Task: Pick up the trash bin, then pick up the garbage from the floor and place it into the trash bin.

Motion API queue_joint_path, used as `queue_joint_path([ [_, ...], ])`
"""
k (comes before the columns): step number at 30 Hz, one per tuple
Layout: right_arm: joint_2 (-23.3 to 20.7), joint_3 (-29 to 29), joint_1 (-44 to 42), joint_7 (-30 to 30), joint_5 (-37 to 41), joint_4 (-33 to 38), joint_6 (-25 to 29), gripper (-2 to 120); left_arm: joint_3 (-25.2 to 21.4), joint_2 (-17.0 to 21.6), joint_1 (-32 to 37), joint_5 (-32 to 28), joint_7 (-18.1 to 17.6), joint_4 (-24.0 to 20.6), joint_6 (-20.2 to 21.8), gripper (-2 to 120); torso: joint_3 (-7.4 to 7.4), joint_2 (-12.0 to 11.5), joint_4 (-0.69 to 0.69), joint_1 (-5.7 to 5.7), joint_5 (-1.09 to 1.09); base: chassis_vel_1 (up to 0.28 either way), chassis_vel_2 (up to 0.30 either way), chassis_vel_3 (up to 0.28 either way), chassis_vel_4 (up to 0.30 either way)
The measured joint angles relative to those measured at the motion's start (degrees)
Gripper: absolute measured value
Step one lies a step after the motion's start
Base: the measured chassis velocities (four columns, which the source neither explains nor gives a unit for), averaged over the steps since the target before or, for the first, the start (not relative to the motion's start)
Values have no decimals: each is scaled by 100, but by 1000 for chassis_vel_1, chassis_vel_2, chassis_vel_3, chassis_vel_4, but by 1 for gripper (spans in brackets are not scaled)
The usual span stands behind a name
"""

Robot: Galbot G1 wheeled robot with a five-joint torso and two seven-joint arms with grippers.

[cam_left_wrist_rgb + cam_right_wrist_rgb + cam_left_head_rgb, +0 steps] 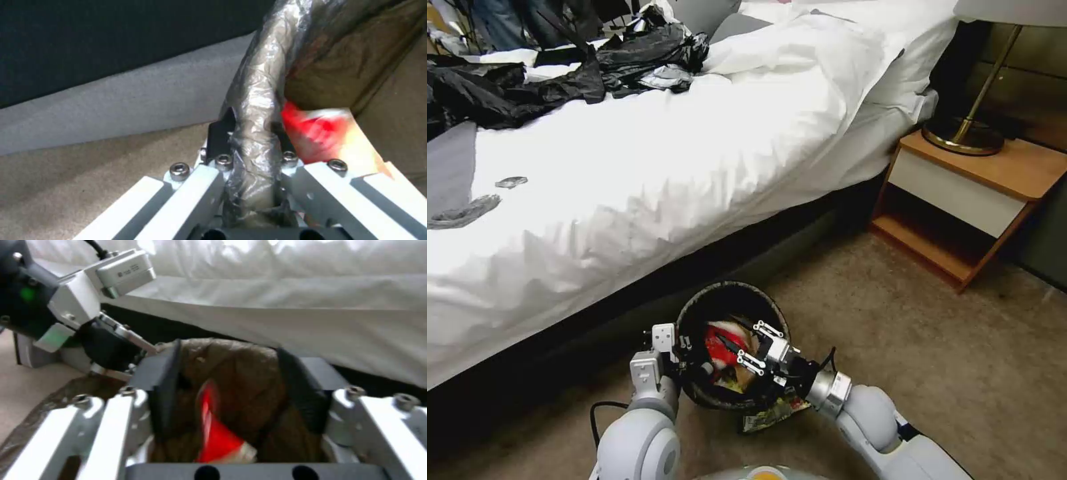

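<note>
Beside the bed, on the carpet, my left gripper is clamped on the trash bin rim – my right gripper hangs released over a red-and-white wrapper inside it

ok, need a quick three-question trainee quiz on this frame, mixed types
1. True or false: the left end effector grips the trash bin by its lined rim.
2. The right end effector is: A) over the bed B) at the trash bin's mouth, fingers apart C) on the nightstand.
3. What is the main colour of the crushed wrapper in the trash bin?
Key: 1 true; 2 B; 3 red.
</note>
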Motion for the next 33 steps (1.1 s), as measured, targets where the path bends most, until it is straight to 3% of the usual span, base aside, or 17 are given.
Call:
queue_joint_path([
  [11,-126,79,-134,275,-65,203,129,96,9,16,-36,-9,1,14,19,0,0,0,0,0,0,0,0,0,0],
  [16,-174,184,-217,598,-58,577,151,100,1,51,-39,-26,0,12,24,0,0,0,1,1,0,0,0,0,0],
  [19,-70,352,-420,1486,-62,1173,150,100,-19,70,-50,-42,0,12,25,0,0,0,1,1,0,0,0,0,0],
  [20,-70,352,-420,1486,-62,1173,150,100,-19,70,-50,-42,0,12,25,0,0,0,1,1,0,0,0,0,0],
  [21,82,563,-714,2237,-49,1709,95,100,-42,90,-56,-65,0,12,26,0,0,0,0,0,-1,0,0,0,0],
  [22,198,718,-916,2437,-54,1899,125,100,-56,103,-61,-76,0,14,26,0,0,0,-1,1,0,0,0,0,0],
  [33,648,1171,-1477,2737,-212,1705,565,100,-90,119,-51,-104,-3,11,25,0,0,0,0,0,0,0,0,0,0],
])
